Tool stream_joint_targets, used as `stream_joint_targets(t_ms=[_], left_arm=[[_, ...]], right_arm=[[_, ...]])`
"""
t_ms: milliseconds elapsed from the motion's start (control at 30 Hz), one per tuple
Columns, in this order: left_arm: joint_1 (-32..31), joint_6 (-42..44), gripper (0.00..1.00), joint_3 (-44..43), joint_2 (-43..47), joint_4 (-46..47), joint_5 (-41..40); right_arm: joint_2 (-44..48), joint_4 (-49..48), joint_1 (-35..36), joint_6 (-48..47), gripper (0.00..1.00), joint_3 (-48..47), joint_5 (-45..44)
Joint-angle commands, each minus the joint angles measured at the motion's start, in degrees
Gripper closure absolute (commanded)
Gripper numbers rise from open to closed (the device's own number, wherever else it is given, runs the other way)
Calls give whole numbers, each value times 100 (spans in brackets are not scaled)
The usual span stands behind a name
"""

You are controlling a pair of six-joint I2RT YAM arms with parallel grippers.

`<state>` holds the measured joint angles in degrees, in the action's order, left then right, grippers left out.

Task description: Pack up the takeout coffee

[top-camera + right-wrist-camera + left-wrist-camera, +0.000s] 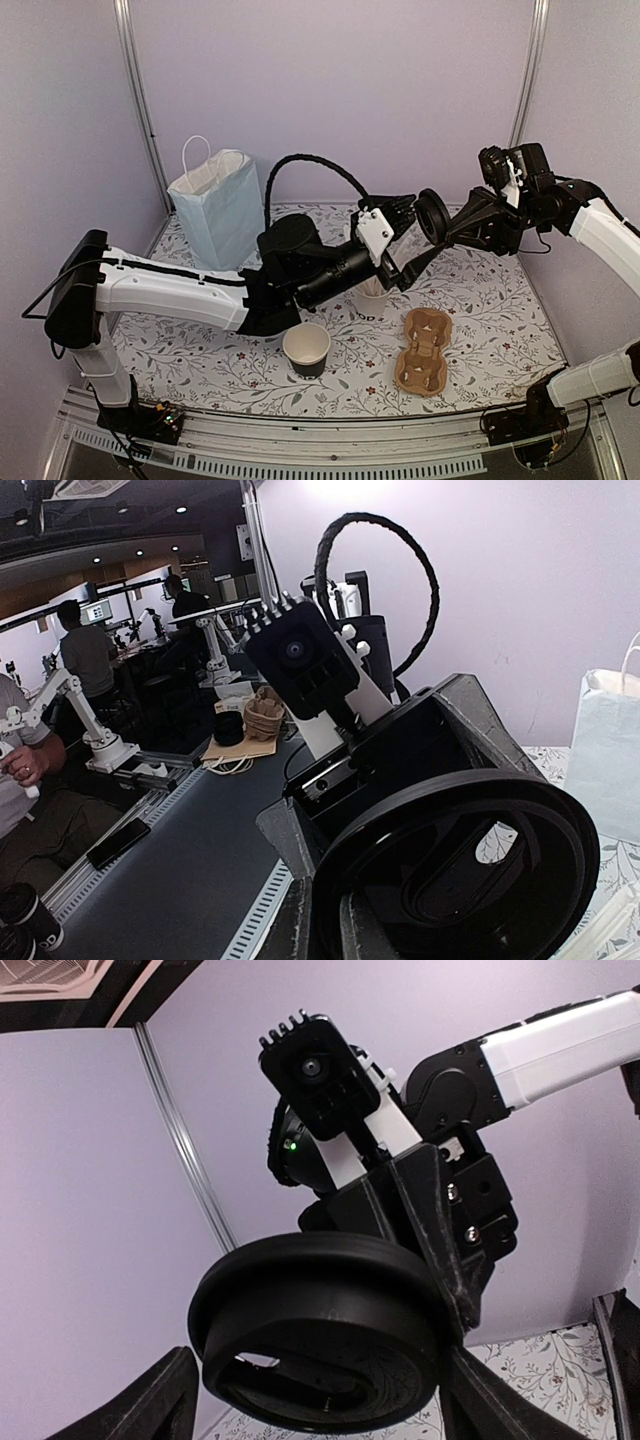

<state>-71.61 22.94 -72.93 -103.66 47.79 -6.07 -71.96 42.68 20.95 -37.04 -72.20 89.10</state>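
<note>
Noting lid (pixel 432 215) aloft, disc on edge: right gripper (pixel 449 230) was clenched on its rim. The left gripper (pixel 320 1405) was spread wide astride it, contact not discernible. The takeout coffee (pixel 306 349) stood upright and uncovered on the table, well below and near-left of the lid, beside the left forearm. I judged the left arm nearer.

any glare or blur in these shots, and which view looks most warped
Top external: even, soft light, sharp throughout, no glare. Left wrist: most warped, since the wide lens leans and bows the wall post and the black lid looms oversized up close. Right wrist: a bright glare patch washes out the wall at the top, and the room at left is dim.
</note>
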Motion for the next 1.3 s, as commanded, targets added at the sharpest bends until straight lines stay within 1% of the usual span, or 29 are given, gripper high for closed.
stream_joint_targets(t_ms=[0,133,467,633,867,933,1000,1067,1167,1267], left_arm=[[-37,76,15,13,-58,172,-155],[-39,160,14,85,-49,289,-287],[-39,271,14,86,-98,254,-231],[-30,214,18,46,-93,93,12],[-11,153,23,38,-77,20,2],[4,118,24,77,-32,19,0],[13,97,24,125,34,15,-10],[13,77,25,136,108,-105,-26],[11,23,26,143,322,-446,-72],[7,-141,27,159,657,-1067,-138]], right_arm=[[84,-100,42,100,92,72,837],[101,-145,46,154,92,96,854],[120,-181,41,206,92,97,889],[104,-205,49,221,91,104,905],[104,-224,42,225,90,131,837],[116,-244,45,241,87,149,801],[128,-435,27,376,75,140,721],[166,-556,-114,811,68,69,617],[279,-551,-459,953,56,-11,588],[399,-494,-817,1034,52,-156,138]])
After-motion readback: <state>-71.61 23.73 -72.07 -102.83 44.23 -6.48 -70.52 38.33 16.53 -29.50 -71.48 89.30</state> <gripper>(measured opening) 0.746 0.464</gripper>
